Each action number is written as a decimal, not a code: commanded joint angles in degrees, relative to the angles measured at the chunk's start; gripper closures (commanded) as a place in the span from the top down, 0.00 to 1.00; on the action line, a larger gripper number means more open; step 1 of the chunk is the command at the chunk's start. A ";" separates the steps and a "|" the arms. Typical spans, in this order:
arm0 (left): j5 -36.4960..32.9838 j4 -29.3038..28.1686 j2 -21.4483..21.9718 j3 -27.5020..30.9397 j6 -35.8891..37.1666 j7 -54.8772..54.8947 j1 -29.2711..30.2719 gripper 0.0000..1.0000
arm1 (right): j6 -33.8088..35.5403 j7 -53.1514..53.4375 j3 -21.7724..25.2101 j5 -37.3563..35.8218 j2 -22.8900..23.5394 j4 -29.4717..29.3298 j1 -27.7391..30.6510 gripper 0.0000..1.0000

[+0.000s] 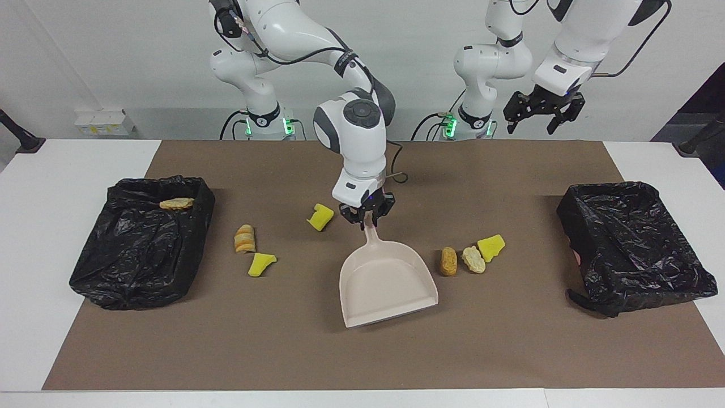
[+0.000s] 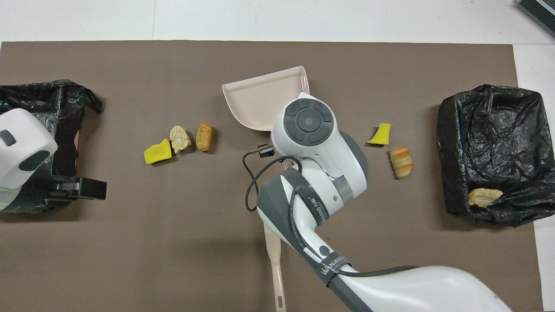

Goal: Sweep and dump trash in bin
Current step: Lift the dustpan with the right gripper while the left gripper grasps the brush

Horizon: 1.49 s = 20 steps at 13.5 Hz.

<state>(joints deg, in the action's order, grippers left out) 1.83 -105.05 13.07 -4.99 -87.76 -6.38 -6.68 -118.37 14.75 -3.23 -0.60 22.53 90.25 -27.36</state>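
Observation:
My right gripper [image 1: 367,220] is shut on the handle of the beige dustpan [image 1: 388,277] at the middle of the mat; in the overhead view another tool's handle reaches out from under the arm toward the robots. Trash lies on both sides. A brown piece [image 1: 448,261], a pale bread piece [image 1: 473,259] and a yellow sponge chunk [image 1: 491,247] sit beside the pan toward the left arm's end. A yellow chunk [image 1: 320,217], a striped bread piece [image 1: 244,238] and another yellow chunk [image 1: 261,264] lie toward the right arm's end. My left gripper [image 1: 529,122] hangs open, high up by the bin at the left arm's end.
Two black bag-lined bins stand at the mat's ends [image 1: 141,249] [image 1: 634,243]; the one at the right arm's end holds a bread piece [image 1: 177,203].

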 commanded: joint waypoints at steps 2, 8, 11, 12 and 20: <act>0.63 -11.46 6.17 0.69 -5.03 -6.78 -7.97 1.00 | 4.54 -16.54 -0.55 3.06 -3.71 1.24 5.46 0.00; 0.63 -23.27 3.22 0.42 -22.96 -28.67 -29.07 1.00 | 14.21 -41.34 -0.29 2.63 -5.56 1.24 11.61 0.00; 0.54 -23.01 -6.44 0.42 -30.94 -36.92 -37.15 1.00 | 17.55 -50.75 -0.03 1.66 -5.65 1.33 13.29 0.00; 0.54 -23.09 -8.30 0.42 -33.68 -38.69 -38.48 1.00 | 17.91 -53.65 0.06 0.52 -5.74 1.42 13.82 0.00; 0.63 -27.21 -11.48 0.33 -38.88 -45.47 -49.11 1.00 | 18.00 -69.32 -0.20 -6.17 -6.44 2.65 14.88 0.00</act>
<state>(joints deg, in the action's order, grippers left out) 2.19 -129.31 1.27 -5.87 -124.31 -50.06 -52.23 -100.88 -51.59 -2.74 -5.84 17.97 90.99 -13.07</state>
